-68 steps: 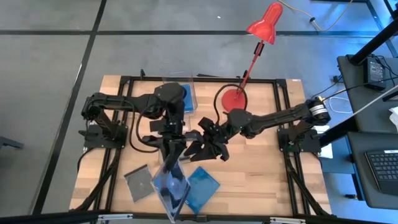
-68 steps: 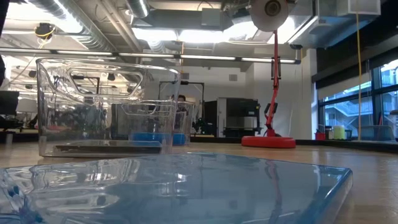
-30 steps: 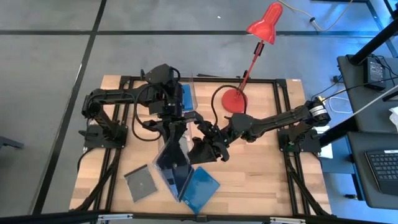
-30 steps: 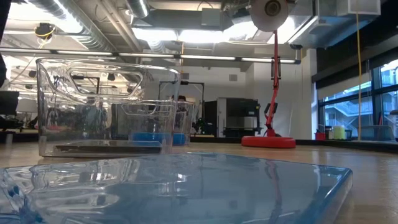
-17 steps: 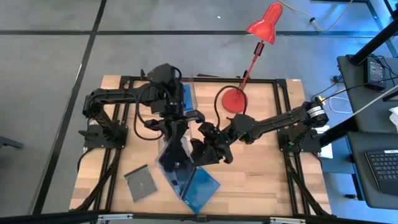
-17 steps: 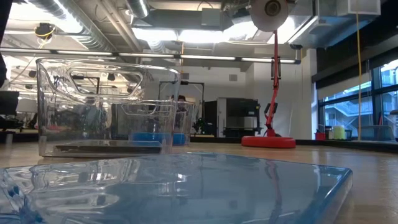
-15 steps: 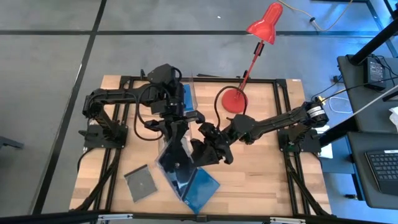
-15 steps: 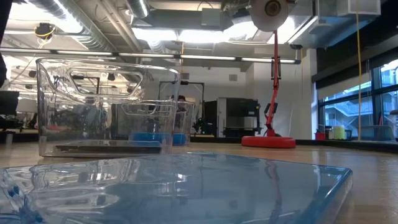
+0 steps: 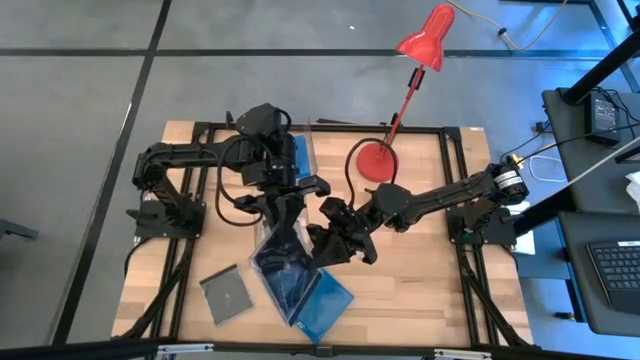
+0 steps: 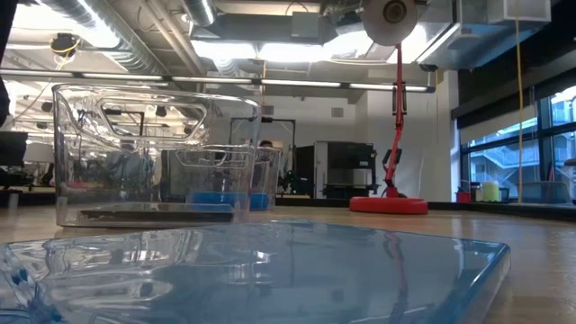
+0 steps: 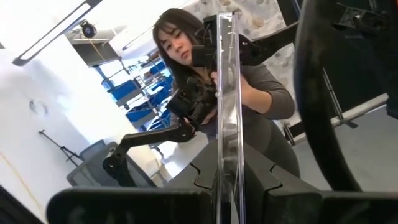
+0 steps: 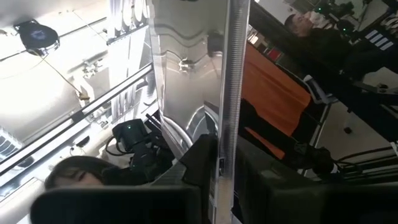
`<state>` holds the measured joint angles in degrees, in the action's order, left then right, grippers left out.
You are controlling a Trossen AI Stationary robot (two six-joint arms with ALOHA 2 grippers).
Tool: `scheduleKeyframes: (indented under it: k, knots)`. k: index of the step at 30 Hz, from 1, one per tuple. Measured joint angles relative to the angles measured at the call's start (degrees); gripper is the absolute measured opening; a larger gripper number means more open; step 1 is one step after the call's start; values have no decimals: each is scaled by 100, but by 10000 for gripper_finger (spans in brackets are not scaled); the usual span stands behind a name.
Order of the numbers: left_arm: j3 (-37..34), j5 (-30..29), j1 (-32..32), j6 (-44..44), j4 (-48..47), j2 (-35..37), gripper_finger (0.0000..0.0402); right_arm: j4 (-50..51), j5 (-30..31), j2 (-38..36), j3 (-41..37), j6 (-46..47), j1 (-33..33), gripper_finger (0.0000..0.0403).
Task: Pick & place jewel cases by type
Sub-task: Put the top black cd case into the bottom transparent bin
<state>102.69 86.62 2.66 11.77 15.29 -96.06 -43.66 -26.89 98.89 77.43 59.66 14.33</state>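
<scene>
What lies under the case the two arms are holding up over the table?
The held case overlaps a blue jewel case flat on the table; its right part shows. A grey case lies apart. Anything else beneath is covered.

Bright ceiling lights (image 10: 238,49) glare in the low view; near foreground blurred.

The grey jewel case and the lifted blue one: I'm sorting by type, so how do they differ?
The grey jewel case lies flat on the table, untouched; the blue jewel case is tilted, raised and gripped by the left gripper and right gripper. Grey looks dull; blue is glossy. Both are thin squares.
</scene>
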Motion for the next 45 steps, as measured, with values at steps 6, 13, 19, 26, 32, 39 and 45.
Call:
scheduleKeyframes:
  k: [6, 13, 19, 26, 32, 39, 45]
  knots:
    - [0, -49, 2, -106, 2, 1, 35, 0, 3, 0, 0, -2, 2, 59]
    - [0, -315, -42, -499, -1, 1, 81, -64, -39, 0, 0, -20, 4, 56]
    - [0, -654, -51, -528, -10, -4, 152, -217, -136, -4, 0, -35, 4, 54]
    - [0, -637, 246, -620, -20, -10, 191, -229, -159, -4, 0, -18, -2, 54]
    - [0, -630, 507, -840, -34, -10, 191, -230, -201, -4, 0, -22, -2, 54]
    - [0, -390, 702, -1744, -50, -10, 193, -231, -275, -4, 0, -24, -2, 44]
    - [0, 226, 918, -2564, -48, -10, 192, -206, -307, -2, 0, -12, -2, 44]
